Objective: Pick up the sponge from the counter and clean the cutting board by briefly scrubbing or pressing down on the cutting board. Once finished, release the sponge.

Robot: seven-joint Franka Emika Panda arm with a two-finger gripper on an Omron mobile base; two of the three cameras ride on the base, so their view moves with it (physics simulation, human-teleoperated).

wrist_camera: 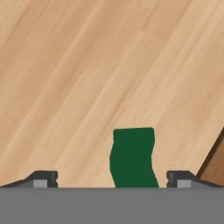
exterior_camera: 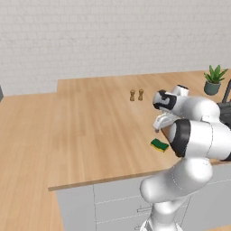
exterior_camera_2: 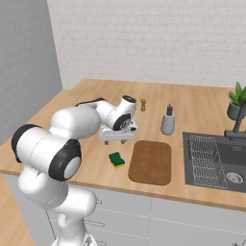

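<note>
The sponge (exterior_camera_2: 116,159), green side up with a yellow layer, lies flat on the counter (exterior_camera_2: 86,103) close to the front edge. It sits just left of the reddish-brown cutting board (exterior_camera_2: 150,161) and does not touch it. My gripper (exterior_camera_2: 117,140) hangs open a little above the counter, slightly behind the sponge, with nothing between its fingers. In the hand view the sponge (wrist_camera: 133,157) shows low between the two fingertips (wrist_camera: 43,178), and a corner of the cutting board (wrist_camera: 214,168) shows at the lower right. In the left base view the sponge (exterior_camera: 159,145) lies below the gripper (exterior_camera: 158,127).
A grey soap dispenser (exterior_camera_2: 167,121) stands behind the board. The sink (exterior_camera_2: 216,161) with its faucet (exterior_camera_2: 238,122) is to the right, and a potted plant (exterior_camera_2: 236,101) at the far right. Two small shakers (exterior_camera: 136,94) stand further back. The counter's front edge (exterior_camera: 108,178) is near the sponge.
</note>
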